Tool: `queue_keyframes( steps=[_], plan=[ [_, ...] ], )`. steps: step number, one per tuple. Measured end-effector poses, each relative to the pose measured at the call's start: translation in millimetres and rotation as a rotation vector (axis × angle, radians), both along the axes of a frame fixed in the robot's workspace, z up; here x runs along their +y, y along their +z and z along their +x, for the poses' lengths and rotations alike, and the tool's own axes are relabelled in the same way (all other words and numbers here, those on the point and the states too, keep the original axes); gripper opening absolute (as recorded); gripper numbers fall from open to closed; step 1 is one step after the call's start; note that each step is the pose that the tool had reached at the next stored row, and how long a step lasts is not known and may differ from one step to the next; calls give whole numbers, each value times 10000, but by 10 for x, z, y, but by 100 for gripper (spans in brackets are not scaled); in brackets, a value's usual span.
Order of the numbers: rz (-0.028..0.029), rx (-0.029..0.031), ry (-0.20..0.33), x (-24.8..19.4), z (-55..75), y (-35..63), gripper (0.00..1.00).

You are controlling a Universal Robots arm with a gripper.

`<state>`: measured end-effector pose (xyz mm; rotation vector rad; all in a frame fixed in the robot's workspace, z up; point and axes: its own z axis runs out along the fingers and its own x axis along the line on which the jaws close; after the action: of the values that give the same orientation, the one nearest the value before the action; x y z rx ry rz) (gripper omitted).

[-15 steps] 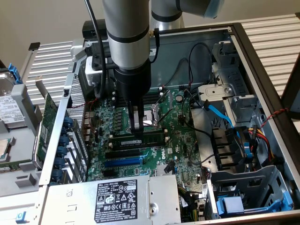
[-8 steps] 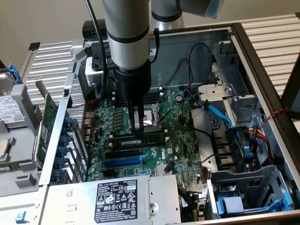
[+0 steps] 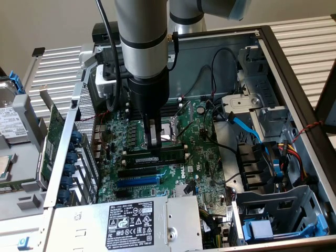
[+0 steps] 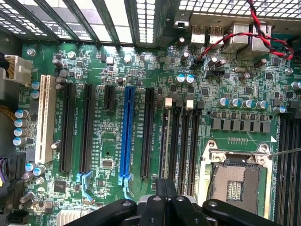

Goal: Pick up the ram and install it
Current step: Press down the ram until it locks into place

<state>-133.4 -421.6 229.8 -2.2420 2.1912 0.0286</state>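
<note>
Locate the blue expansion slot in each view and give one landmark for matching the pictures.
Exterior view: the blue slot lies among the black slots, between the memory slots and the silver power supply box.
Wrist view: the blue slot runs between a short black slot and a long black one.
Shared landmark: the silver-framed CPU socket, beyond the memory slots from the blue slot.

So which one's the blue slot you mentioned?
Look inside the open computer case at the green motherboard. On it runs a row of long parallel slots. The blue slot sits among them with black ones on either side; it is the only bright blue one.
</note>
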Motion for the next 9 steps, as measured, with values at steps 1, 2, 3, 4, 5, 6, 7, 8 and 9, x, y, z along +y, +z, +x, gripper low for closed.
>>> queue_keyframes(
  steps=[1, 2, 3, 4, 5, 6, 7, 8, 9],
  plan=[
    [-1, 0, 11, 0, 0, 0, 11],
    [0, 0, 20, 0, -1, 0, 11],
    [0, -1, 29, 0, -2, 0, 11],
    [0, -1, 38, 0, -4, 0, 11],
    [0, 1, 47, 0, -4, 0, 11],
    [0, 1, 55, 0, -5, -1, 11],
    [-1, 1, 62, 0, -6, -2, 11],
    [-2, 2, 66, -1, -7, -2, 11],
    [-3, 3, 70, -1, -7, -4, 11]
  ],
)
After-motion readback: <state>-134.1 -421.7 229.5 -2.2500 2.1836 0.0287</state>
